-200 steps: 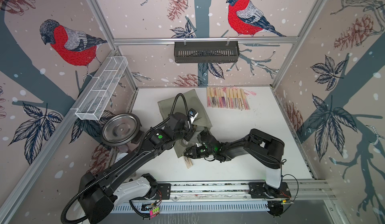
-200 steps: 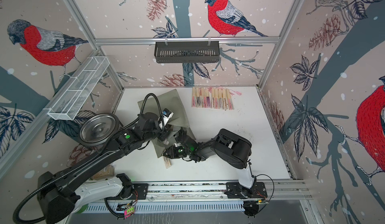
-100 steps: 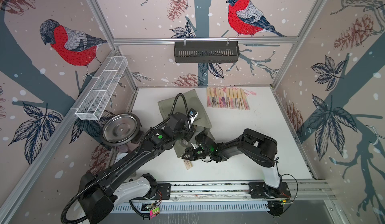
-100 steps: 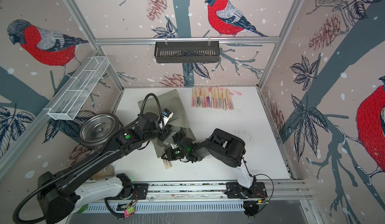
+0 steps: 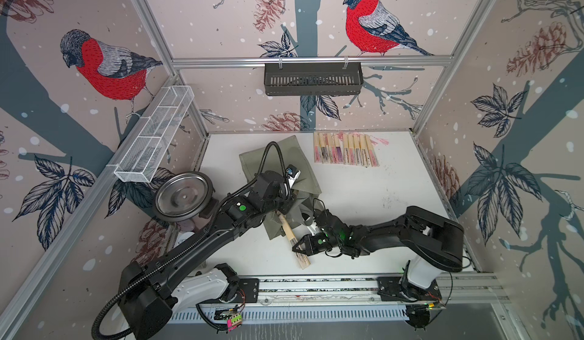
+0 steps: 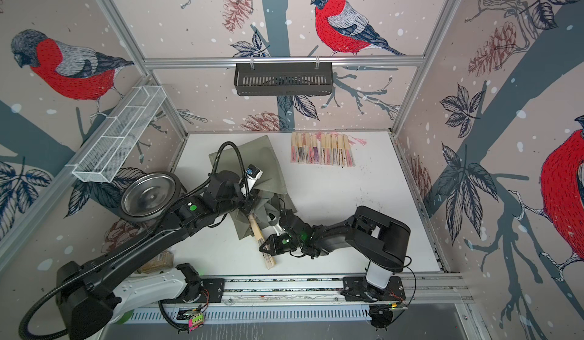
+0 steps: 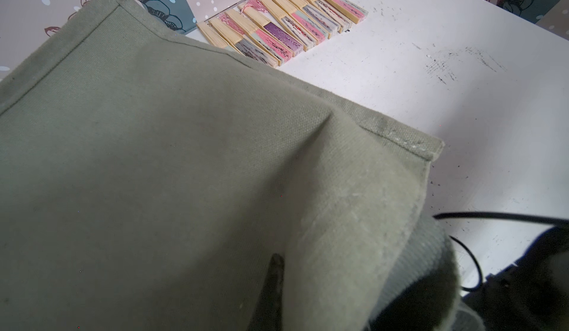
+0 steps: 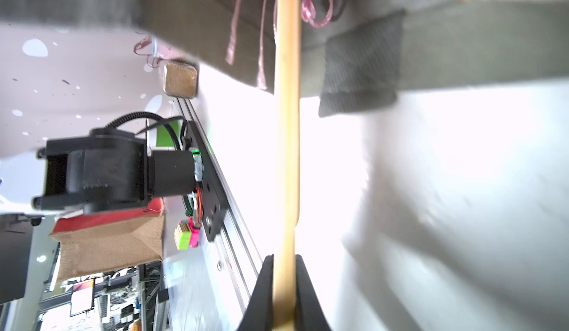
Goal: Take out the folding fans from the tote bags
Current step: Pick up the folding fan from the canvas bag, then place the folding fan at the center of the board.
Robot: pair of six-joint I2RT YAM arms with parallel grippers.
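**Fan half out of the tote, right arm holding it**

Status: the soft grey-green fabric tote bag [image 5: 305, 164] lies slumped on the white table [image 5: 379, 196], its mouth turned toward the robot's base.

Right gripper [image 5: 297, 248]: jaws closed on a slim, closed, pale bamboo folding fan [image 5: 289, 232], pinching it across its width near the outer end. The right wrist view shows the slat clamped between both fingers [image 8: 264, 286]. The fan's far end and its pink tassel [image 8: 308, 6] lie inside or on the bag's opening. The near part is out over bare table.

Left gripper [image 5: 284, 204]: at the bag's mouth with jaws closed. In the left wrist view the fabric drapes over one dark fingertip [image 7: 274, 283], so I judge it is pinching a fold of the tote to hold it in place.

Done so far: about ten closed bamboo fans with pink, purple and dark fabric [image 5: 346, 148] lie side by side in a neat row at the far edge of the table, well apart from the bag.

Left to do: draw the held fan fully clear and set it down, most likely by the row. The bag's interior is hidden, so I cannot tell whether more fans remain. Judged progress: late in the task.
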